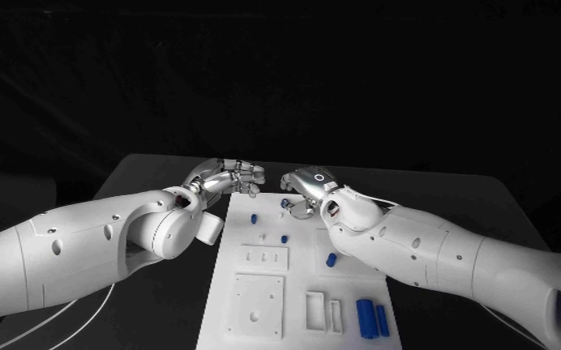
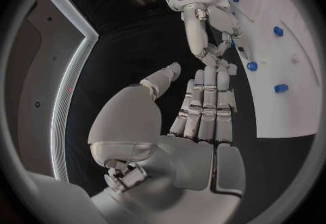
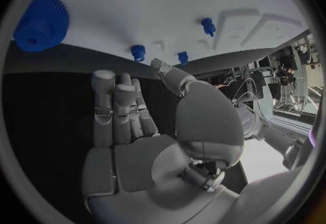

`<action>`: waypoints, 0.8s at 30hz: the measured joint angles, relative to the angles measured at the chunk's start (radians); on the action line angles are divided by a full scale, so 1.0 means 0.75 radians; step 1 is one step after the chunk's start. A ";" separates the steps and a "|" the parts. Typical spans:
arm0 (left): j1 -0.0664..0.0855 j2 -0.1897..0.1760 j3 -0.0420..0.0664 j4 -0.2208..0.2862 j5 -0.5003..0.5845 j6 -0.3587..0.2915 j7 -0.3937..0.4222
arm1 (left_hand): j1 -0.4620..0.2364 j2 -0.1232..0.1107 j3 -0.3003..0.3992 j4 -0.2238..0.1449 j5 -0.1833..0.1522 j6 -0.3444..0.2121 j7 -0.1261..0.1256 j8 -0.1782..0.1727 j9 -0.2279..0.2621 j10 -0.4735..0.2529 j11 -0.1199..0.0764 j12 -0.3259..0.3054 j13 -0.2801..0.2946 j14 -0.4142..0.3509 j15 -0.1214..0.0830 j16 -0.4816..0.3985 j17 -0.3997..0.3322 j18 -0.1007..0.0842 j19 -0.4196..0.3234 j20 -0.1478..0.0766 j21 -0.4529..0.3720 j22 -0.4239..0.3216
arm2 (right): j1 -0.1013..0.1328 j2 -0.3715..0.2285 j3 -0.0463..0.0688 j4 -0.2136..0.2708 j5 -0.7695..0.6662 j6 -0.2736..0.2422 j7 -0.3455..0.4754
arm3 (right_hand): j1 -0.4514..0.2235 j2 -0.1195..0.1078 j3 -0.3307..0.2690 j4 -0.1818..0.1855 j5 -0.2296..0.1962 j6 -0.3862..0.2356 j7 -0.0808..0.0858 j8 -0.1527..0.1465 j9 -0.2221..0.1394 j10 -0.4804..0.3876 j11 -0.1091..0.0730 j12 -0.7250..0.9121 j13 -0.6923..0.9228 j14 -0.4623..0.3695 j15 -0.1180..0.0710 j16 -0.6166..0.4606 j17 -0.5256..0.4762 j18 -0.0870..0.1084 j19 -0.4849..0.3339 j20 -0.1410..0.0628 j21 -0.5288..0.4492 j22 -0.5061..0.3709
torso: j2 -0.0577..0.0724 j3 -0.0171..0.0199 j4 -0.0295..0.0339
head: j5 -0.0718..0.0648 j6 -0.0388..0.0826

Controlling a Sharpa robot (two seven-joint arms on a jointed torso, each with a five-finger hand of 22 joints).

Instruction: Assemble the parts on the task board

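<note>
From the head camera I saw the white task board (image 1: 263,301) lying lengthwise down the middle of the black table (image 1: 152,172). My left hand (image 1: 228,178) and right hand (image 1: 306,188) met over the board's far end, close together but not touching as far as I could judge. Small blue parts stood near them, one peg (image 1: 254,218) just below the left hand and another (image 1: 284,238) nearer mid-board. Two long blue bars (image 1: 372,318) lay side by side at the near right corner. Whether either hand held anything I could not tell from there.

The left wrist camera gave me what the head camera hid: the left hand (image 2: 204,107) lay flat, fingers straight and together, thumb apart, holding nothing. Beyond its fingertips the right hand (image 2: 220,44) hung over the board's edge (image 2: 271,120), fingers pointing down beside a round blue part (image 2: 252,66).

The right wrist camera showed the right hand (image 3: 129,110) likewise empty, fingers partly curled, over the dark table at the board's rim. It alone revealed a large blue gear (image 3: 41,23) on the board, with three small pegs (image 3: 138,51) along the edge.
</note>
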 measured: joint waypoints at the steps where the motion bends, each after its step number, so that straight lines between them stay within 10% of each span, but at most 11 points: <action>1: 0.000 0.001 0.000 -0.005 0.000 0.000 0.000 | 0.000 0.000 0.002 -0.002 0.000 0.000 0.000 -0.003 0.000 0.000 0.000 0.000 0.000 0.000 0.000 0.000 0.000 0.000 0.000 0.000 0.000 0.000 | 0.001 -0.011 0.009 0.012 0.003 0.000 0.000 | 0.000 0.000 0.000 0.000 0.000 0.000 0.000 0.000 0.000 0.003 -0.003 0.000 -0.001 0.000 0.000 0.000 -0.001 0.000 0.000 0.000 0.000 0.000 | -0.001 0.0009 -0.0009 | 0.000 0.002; 9: 0.000 0.007 -0.001 -0.049 0.000 0.000 0.001 | 0.000 0.000 0.004 -0.004 0.000 0.000 0.000 -0.005 0.000 0.000 0.000 0.000 0.000 0.000 0.000 0.000 0.000 0.000 0.000 0.000 0.000 0.000 | 0.011 -0.166 0.058 0.133 0.032 0.009 0.004 | 0.041 0.006 -0.001 -0.017 0.000 0.057 -0.028 0.030 0.010 0.091 -0.033 0.038 0.012 -0.007 -0.008 0.005 -0.015 0.000 0.004 0.000 0.000 0.000 | -0.015 0.0106 -0.0179 | 0.001 0.010; 24: -0.001 0.007 -0.002 -0.079 0.001 0.002 0.003 | 0.000 0.000 0.004 -0.004 0.000 0.000 0.000 -0.005 0.001 0.000 0.000 0.000 0.001 0.000 0.000 0.000 0.000 -0.001 0.000 0.000 0.000 0.000 | 0.024 -0.274 0.065 0.160 0.100 0.137 0.013 | 0.007 0.000 -0.078 -0.037 0.041 0.046 -0.017 0.020 0.012 0.111 -0.035 0.022 0.026 0.000 -0.025 0.013 -0.031 0.000 0.015 -0.002 0.000 0.000 | -0.040 0.0337 -0.0500 | 0.018 0.005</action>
